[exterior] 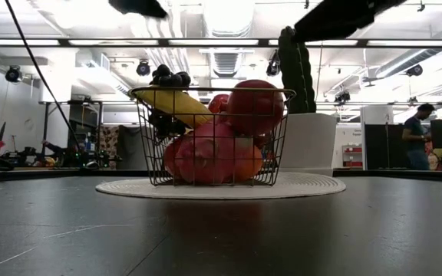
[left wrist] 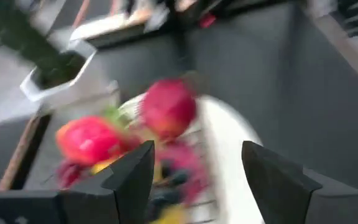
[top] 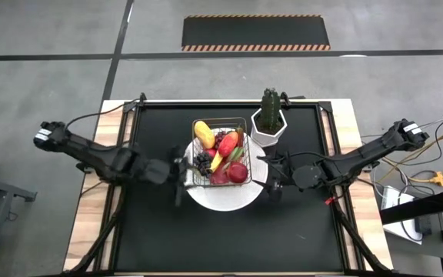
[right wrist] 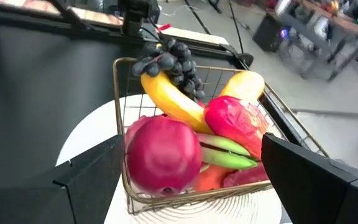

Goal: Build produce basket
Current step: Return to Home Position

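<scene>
- Right tool (right wrist: pixel 191 167), fingers spread and empty, faces the basket (top: pixel 220 121) from beside the plate (top: pixel 221 198).
- Left tool (top: pixel 179 173), released, flanks the other side.
- Produce (top: pixel 220 158) fills the basket, mid-tabletop (top: pixel 152 231).
- Cactus pot (top: pixel 269 127) stands just beside the basket.

Wire basket (exterior: pixel 282 115) on a round white plate (exterior: pixel 313 186), mid-table. Dark grapes (exterior: pixel 169 77) top the load, over a banana (exterior: pixel 176 106). A red apple (exterior: pixel 255 107) sits right and a dragonfruit (exterior: pixel 206 157) below. Potted cactus (exterior: pixel 298 73) stands behind right.
</scene>
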Action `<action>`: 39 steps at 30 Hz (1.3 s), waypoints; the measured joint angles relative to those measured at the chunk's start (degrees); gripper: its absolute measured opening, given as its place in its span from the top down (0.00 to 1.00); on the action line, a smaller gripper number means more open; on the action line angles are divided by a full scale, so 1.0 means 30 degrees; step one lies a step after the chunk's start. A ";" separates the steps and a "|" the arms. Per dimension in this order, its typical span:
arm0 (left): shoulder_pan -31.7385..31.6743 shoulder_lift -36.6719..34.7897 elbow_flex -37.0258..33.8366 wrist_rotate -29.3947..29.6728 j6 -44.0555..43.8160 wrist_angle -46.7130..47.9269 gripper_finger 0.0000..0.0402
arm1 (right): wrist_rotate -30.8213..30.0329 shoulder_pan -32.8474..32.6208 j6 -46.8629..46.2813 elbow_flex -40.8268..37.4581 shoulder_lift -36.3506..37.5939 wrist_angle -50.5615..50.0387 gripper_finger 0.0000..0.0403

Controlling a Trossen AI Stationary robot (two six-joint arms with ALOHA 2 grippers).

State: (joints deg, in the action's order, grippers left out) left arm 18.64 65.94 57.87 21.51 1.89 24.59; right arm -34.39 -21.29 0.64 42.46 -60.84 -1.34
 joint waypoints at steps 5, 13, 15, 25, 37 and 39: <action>0.2872 -0.1470 -0.3192 -0.0027 0.2890 -0.5883 0.44 | 0.2257 0.0086 0.3491 -0.2863 0.0000 0.5813 0.11; 0.1258 -0.5601 -0.9995 -0.0006 0.7983 -1.4570 0.52 | 0.6584 0.3541 0.7489 -0.6678 0.0330 1.5264 0.13; -0.0118 -0.7455 -1.0731 -0.0013 0.8048 -1.3890 0.57 | 0.6593 0.4730 0.7968 -0.6897 0.0848 1.5168 0.15; -0.2342 -1.6777 -1.3571 -0.2008 0.5364 -0.8247 0.89 | 0.7955 0.6859 0.7133 -1.0633 0.6351 1.5253 0.19; -0.2342 -2.0241 -1.7157 -0.2009 0.5197 -0.9535 0.99 | 0.7030 0.6951 0.7134 -1.3937 1.3490 1.5055 0.19; -0.2342 -1.9796 -1.7387 -0.2091 0.4940 -0.8861 0.99 | 0.6740 0.6966 0.7273 -1.3925 1.4488 1.4144 0.19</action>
State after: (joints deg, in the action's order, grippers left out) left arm 11.62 6.56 5.71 15.24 16.71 -1.99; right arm -14.17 -0.39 22.46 0.69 -17.37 41.09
